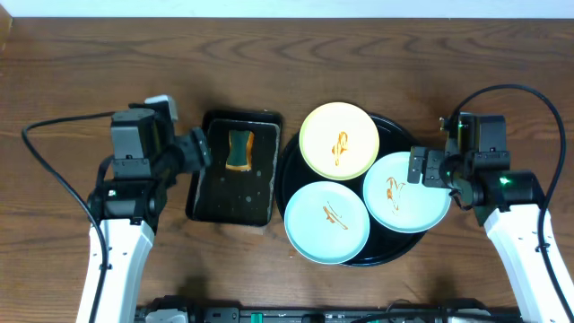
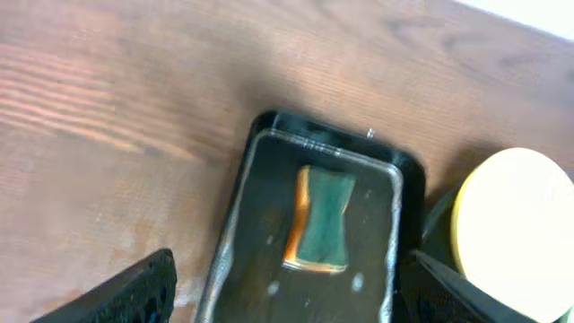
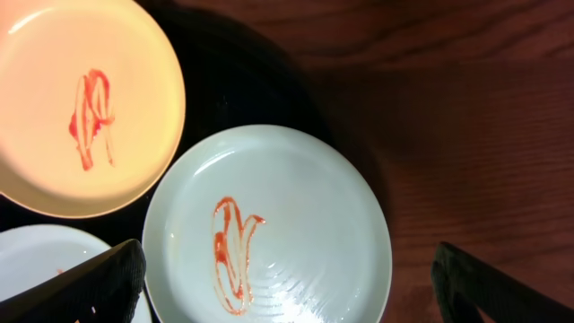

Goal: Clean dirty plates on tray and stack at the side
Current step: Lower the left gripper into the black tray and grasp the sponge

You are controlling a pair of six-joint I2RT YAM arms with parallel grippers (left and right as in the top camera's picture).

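Green sponge (image 2: 321, 220) sits mid-frame; we should centre our wide-open, empty left gripper (image 2: 287, 287) over it, right gripper (image 3: 287, 278) likewise open and empty.

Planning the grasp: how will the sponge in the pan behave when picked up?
The sponge looks soft, so it would likely squash between jaws. The pan seems wet, so the sponge may be soggy and drip.

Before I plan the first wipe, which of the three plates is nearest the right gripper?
The mint-blue plate at the tray's right edge, just by the right gripper; the other mint-blue plate and the yellow plate lie farther left.
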